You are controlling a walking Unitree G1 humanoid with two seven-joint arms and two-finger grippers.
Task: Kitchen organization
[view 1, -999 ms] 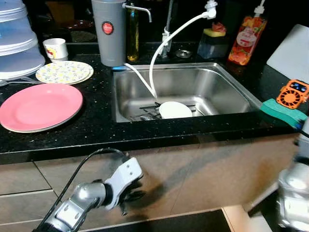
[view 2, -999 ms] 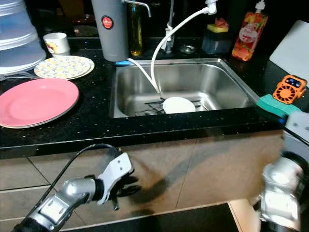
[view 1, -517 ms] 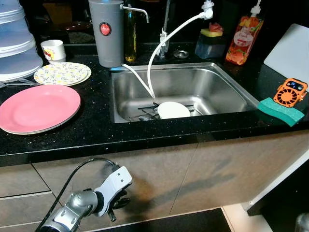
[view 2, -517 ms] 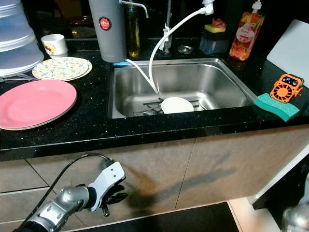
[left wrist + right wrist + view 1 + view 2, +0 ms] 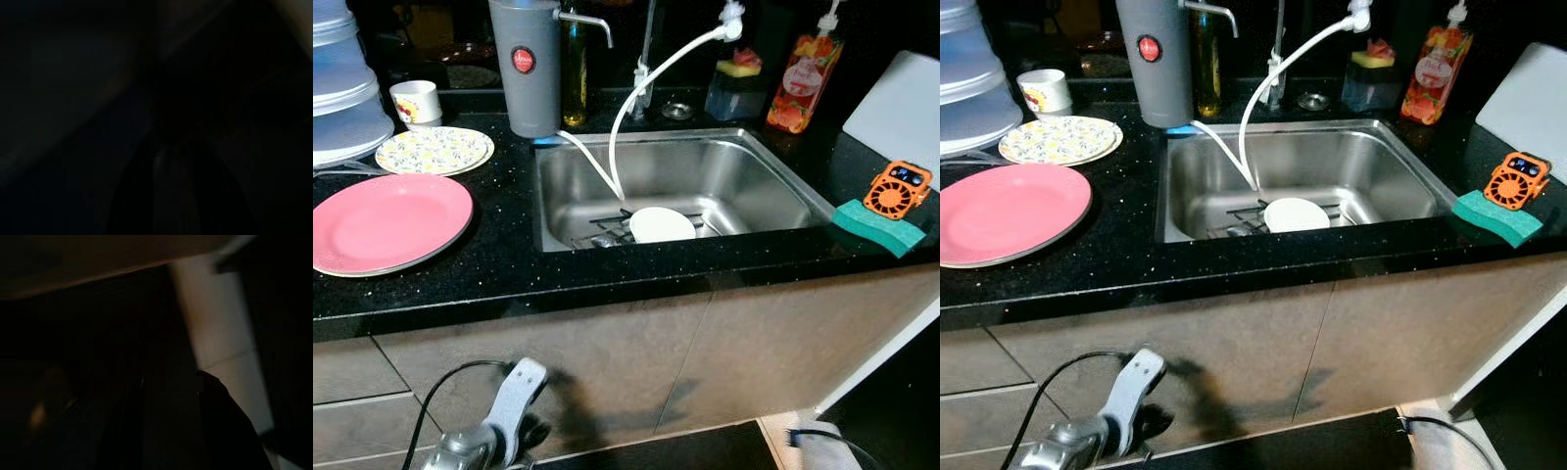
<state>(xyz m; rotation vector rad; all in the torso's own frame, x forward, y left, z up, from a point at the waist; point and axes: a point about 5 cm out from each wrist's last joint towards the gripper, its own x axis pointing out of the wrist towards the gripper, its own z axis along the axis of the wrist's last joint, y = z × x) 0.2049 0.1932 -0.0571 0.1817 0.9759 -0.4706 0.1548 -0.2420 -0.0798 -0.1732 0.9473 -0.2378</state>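
Note:
A pink plate [image 5: 386, 220] lies on the black counter [image 5: 509, 264] at the left. Behind it is a smaller flower-patterned plate [image 5: 433, 150]. A white dish [image 5: 661, 224] rests on a rack in the steel sink [image 5: 769, 176], under a white hose [image 5: 651, 83]. My left gripper [image 5: 534, 433] hangs low in front of the cabinet doors, well below the counter edge, holding nothing I can make out. A bit of my right arm [image 5: 822, 446] shows at the bottom right, near the floor. Both wrist views are very dark.
A grey dispenser [image 5: 524, 64], a cup [image 5: 414, 101] and stacked clear containers [image 5: 342, 88] stand at the back left. Right of the sink are a green sponge [image 5: 876, 225], an orange fan [image 5: 898, 191], a soap bottle [image 5: 798, 83] and a white board [image 5: 896, 113].
Both arms have sunk: the left gripper dropped from under the counter edge toward the floor, and the right arm slid down out of the frame's right side. The camera shifted slightly.

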